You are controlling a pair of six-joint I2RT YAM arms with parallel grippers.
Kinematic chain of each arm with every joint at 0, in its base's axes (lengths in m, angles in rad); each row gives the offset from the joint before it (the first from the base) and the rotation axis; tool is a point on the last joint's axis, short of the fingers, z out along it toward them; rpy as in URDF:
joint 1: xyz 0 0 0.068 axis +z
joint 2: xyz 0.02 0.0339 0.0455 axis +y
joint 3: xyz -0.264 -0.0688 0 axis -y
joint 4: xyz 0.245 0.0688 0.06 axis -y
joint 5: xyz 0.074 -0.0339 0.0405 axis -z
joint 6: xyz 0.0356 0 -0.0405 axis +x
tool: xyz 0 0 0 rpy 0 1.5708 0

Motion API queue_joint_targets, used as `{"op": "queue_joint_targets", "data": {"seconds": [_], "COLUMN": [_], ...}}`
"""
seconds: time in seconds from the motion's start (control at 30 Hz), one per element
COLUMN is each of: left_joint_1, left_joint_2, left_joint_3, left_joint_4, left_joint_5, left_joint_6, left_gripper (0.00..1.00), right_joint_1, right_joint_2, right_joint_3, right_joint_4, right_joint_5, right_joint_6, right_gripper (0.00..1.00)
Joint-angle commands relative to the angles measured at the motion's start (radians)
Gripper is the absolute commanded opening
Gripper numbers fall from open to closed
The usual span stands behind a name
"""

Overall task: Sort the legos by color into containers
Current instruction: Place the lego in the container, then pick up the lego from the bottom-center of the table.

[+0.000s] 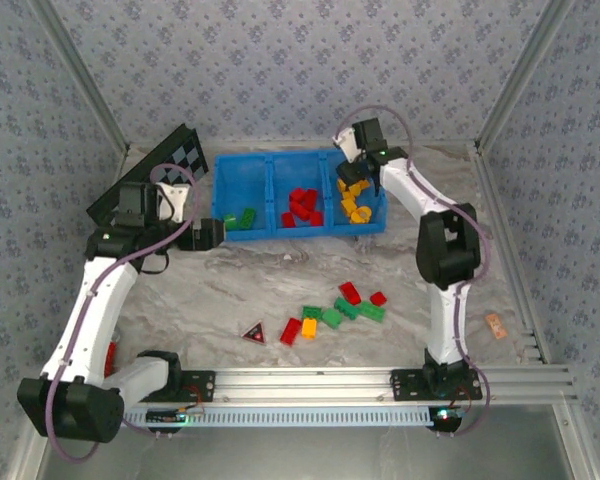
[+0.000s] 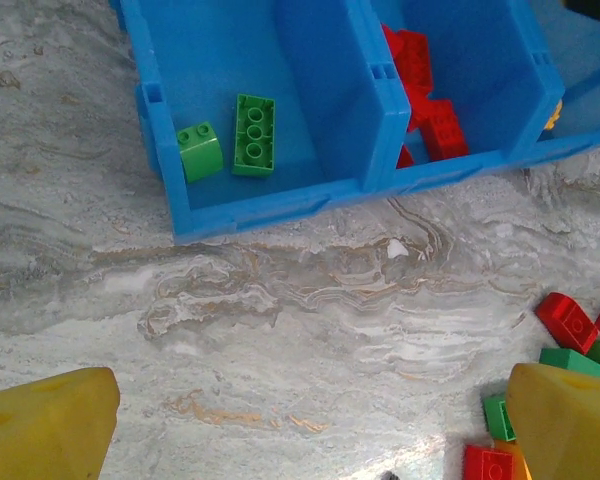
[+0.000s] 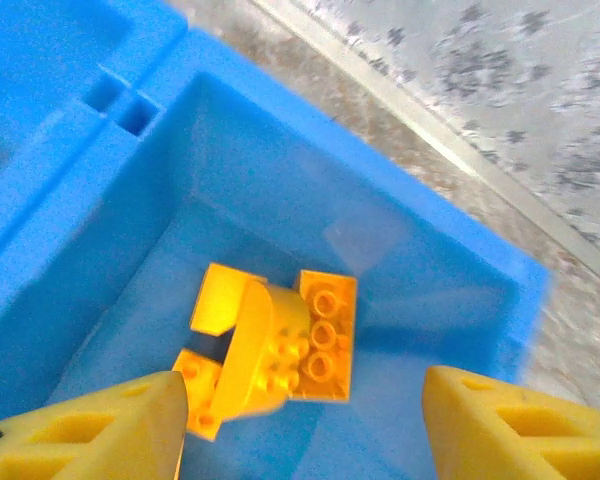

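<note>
The blue bin [image 1: 280,233] stands at the back of the table with three compartments. Green legos [image 1: 242,219] lie in the left one, red legos [image 1: 302,207] in the middle, orange-yellow legos [image 1: 354,205] in the right. My right gripper [image 3: 300,430] hovers open over the right compartment [image 3: 380,190], above a curved yellow brick [image 3: 260,350] that looks blurred on a studded one [image 3: 325,335]. My left gripper [image 2: 310,430] is open over bare table in front of the left compartment, where two green bricks [image 2: 253,134] lie. Loose red, green and orange legos [image 1: 335,315] sit mid-table.
A checkerboard [image 1: 150,175] leans at the back left. A dark red-edged triangle [image 1: 252,332] lies left of the loose bricks. A small orange piece [image 1: 495,326] sits at the far right. An aluminium rail [image 1: 330,380] runs along the near edge.
</note>
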Motion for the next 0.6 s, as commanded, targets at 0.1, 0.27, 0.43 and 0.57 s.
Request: {"op": "queue_joint_targets", "data": {"seconds": [0.1,0.27,0.43,0.57], "left_joint_1": [0.004,0.003,0.003,0.001], "left_joint_2": [-0.084,-0.091,-0.09,-0.087], "left_joint_3": [0.007,-0.002,-0.009,-0.031], "left_joint_4": [0.014,0.019,0.029,0.057], "left_joint_5": [0.007,0.009,0.008,0.028], "left_joint_6": [-0.001,-0.018,-0.037,-0.067], "left_gripper": [0.99,0.99,0.99,0.99], "right_joint_1": [0.037,0.139,0.331,0.498], "right_joint_2": [-0.312,-0.532,-0.748,-0.834], "right_joint_3": [-0.128,-0.323,-0.548,-0.68], "right_joint_4": [-0.189,-0.36,-0.432,-0.44], "right_joint_5": [-0.003,-0.025,-0.03,0.022], "right_joint_6": [0.203,0.563,1.06,1.324], "right_gripper": [0.66,0.69,0.68,0.67]}}
